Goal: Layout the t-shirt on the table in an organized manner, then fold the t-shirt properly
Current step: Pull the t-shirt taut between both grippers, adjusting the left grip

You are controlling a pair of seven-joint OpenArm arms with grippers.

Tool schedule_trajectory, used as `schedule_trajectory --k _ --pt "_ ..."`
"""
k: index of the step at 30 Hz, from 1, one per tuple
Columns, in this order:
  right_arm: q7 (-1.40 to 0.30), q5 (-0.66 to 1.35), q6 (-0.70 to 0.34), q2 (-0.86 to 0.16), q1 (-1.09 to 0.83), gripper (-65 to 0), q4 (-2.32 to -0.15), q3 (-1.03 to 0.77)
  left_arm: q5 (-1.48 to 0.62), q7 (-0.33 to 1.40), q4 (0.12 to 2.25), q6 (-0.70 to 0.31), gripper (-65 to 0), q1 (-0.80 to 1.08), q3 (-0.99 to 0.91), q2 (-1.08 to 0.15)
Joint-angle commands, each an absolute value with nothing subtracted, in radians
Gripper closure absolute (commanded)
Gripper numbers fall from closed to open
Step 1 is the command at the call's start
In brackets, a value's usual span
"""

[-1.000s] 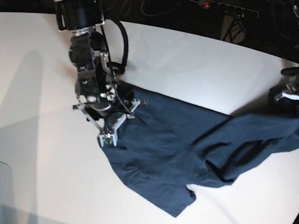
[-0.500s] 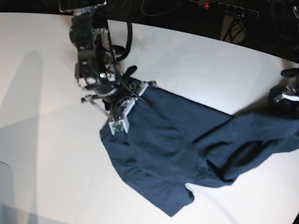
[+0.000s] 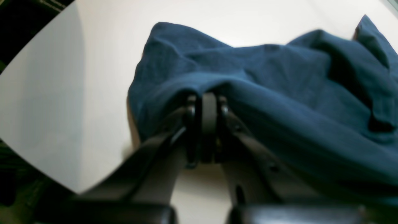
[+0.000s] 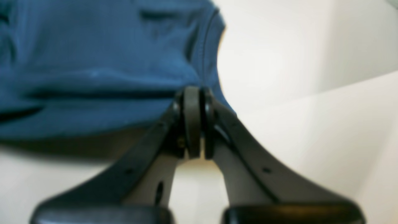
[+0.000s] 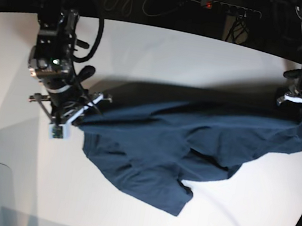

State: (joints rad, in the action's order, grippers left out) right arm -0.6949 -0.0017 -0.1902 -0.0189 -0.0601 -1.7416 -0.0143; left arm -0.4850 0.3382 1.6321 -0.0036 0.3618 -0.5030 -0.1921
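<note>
Jaws of the right gripper (image 4: 194,124) are pressed together, pinching the hemmed edge of the t-shirt (image 5: 191,144); jaws of the left gripper (image 3: 206,127) are likewise clamped on a fold of the cloth at the opposite end. The navy shirt hangs stretched between them over the middle of the white surface (image 5: 204,64), its lower part sagging and bunched near the front. To spread it well, I judge both arms should draw apart evenly, keep the tension level, then lower together so the sagging part settles without creases. Count: one t-shirt, one surface, two grippers.
</note>
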Motion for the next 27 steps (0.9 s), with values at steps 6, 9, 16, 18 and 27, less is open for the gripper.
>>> schedule_trajectory --k 6,9,16,18,27 --pt "-0.671 0.002 -0.200 -0.021 -0.110 0.0 -1.923 -0.110 -0.490 0.317 1.652 -0.005 -0.1 0.311 -0.499 -0.173" --pt "-0.659 0.005 -0.200 -0.016 -0.151 0.0 -1.979 -0.173 -0.492 0.318 1.656 -0.005 -0.1 0.320 -0.493 -0.151" --pt "-0.558 0.005 -0.200 -0.002 -0.226 0.0 -1.974 -0.249 -0.490 0.317 1.736 -0.005 -0.1 0.435 -0.412 -0.130" --pt "-0.553 0.005 -0.200 -0.001 -0.231 0.0 -1.962 -0.257 -0.490 0.317 1.753 -0.005 -0.1 0.475 -0.395 -0.130" --pt "-0.555 0.005 -0.200 -0.002 -0.245 0.0 -1.959 -0.254 -0.489 0.314 1.636 -0.004 -0.1 0.579 -0.403 -0.130"
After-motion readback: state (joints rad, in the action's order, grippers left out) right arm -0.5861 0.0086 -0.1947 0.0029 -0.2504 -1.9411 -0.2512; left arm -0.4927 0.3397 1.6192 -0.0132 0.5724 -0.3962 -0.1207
